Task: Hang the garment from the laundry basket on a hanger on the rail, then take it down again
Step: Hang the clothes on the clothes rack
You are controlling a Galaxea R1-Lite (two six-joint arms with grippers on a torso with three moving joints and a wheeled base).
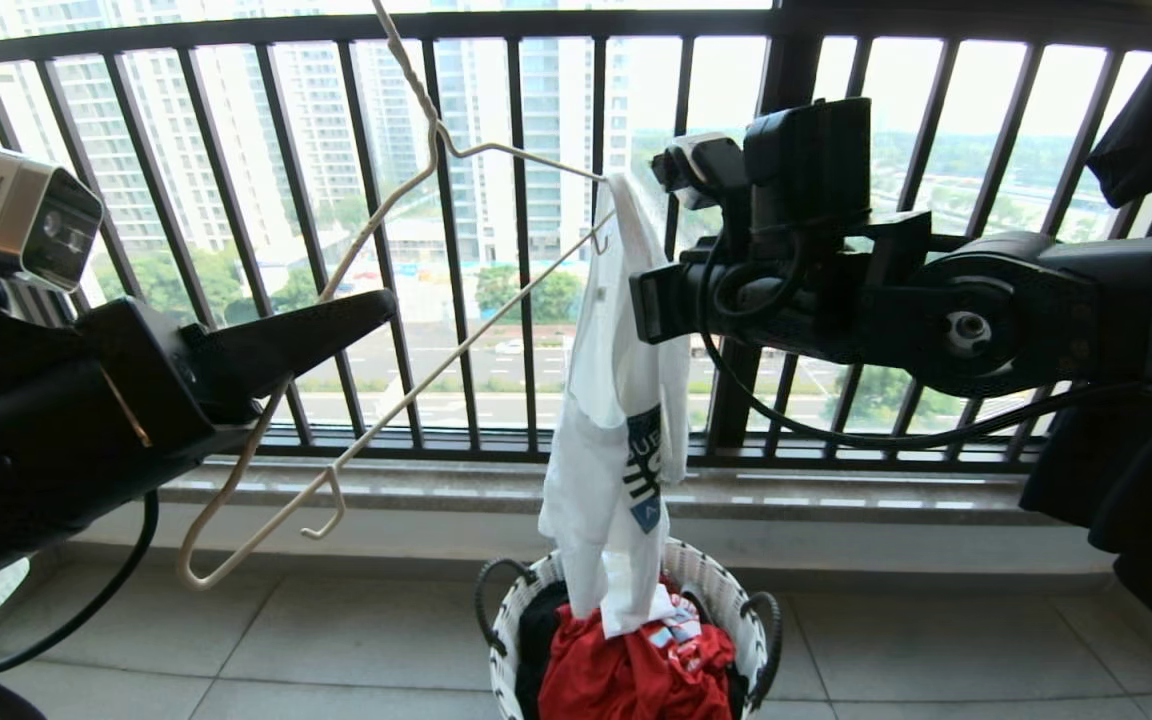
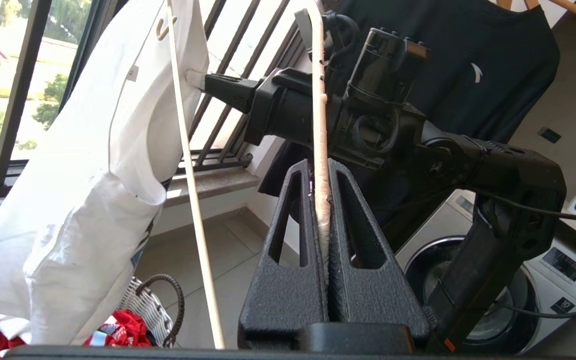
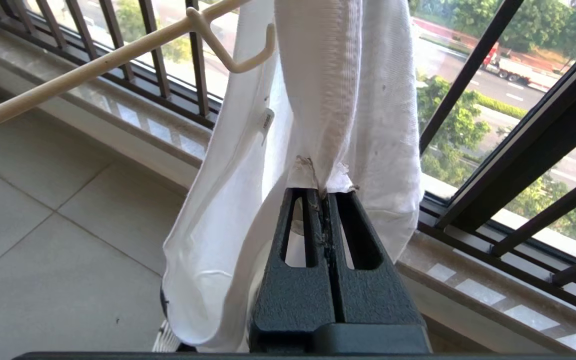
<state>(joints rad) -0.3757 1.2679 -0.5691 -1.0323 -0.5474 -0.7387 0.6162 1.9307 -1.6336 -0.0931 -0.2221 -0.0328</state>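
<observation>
**Shirt draped over one hanger end, both grippers clamped**

The left gripper [image 2: 325, 220] has its fingers clamped on the hanger [image 1: 376, 420], whose long axis runs up toward the right gripper [image 3: 325, 200]. The right gripper's fingers pinch a fold of the garment [image 1: 616, 430] just beside the hanger's upper end, the cloth trailing down into the laundry basket [image 1: 711, 585]. The right arm is nearer the shirt.

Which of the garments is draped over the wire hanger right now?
The white short-sleeved T-shirt with the dark blue chest emblem, hanging from one end of the thin cream-white wire hanger. The red garment lies in the white woven basket below.
</observation>
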